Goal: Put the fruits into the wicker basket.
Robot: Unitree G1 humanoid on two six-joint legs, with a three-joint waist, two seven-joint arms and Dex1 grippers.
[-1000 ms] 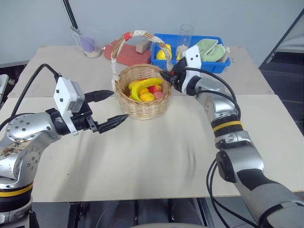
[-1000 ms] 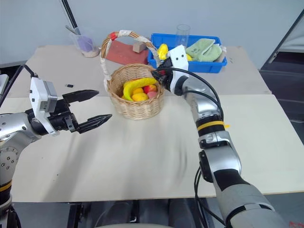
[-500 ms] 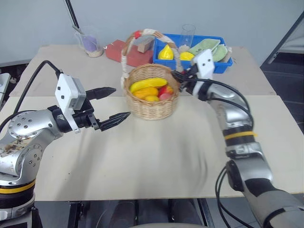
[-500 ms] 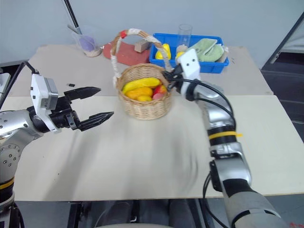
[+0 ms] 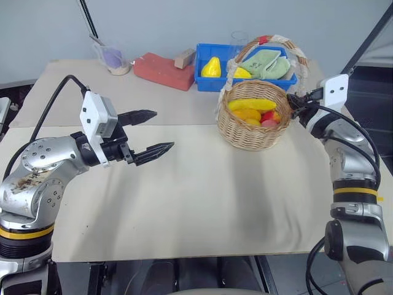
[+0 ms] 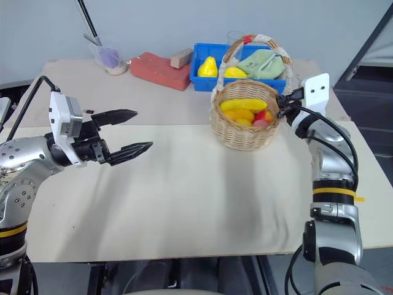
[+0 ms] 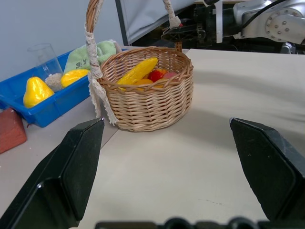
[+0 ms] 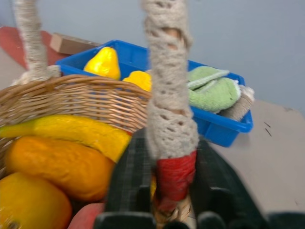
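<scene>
Right gripper [image 8: 164,191]: fingers set either side of the handle's base, at the red-taped foot; close around it, but clamped or just released not clear.
Left gripper [image 5: 150,132]: spread wide, empty, hanging over bare table at left centre of the left eye frame, well apart from the load.
Wicker basket [image 5: 252,129]: upper right of the left eye frame, standing on the table [image 5: 184,203], just in front of the blue bin [image 5: 206,80]; right gripper at its right rim.
Handle [image 5: 277,42]: tall arch, wrapped in white lace-like tape, red tape at the right foot and the crown.
Fruits: banana [image 5: 252,104] lying across the top, bumpy orange fruit [image 5: 247,114] under it, red-and-yellow fruit [image 5: 270,118] against the right wall. At least five inside; task looks done, apart from letting go.
Handling, basket: light, stiff weave, some give in the rim; likely to tip or slide under a sideways pull at the handle foot. Crown of the arch the steadier hold for a lift.
Handling, fruits: probably smooth and light; loose pile, apt to roll if tilted.
Blue bin contents: yellow pears [image 5: 210,67], green cloth [image 5: 265,61]; not part of the job.
</scene>
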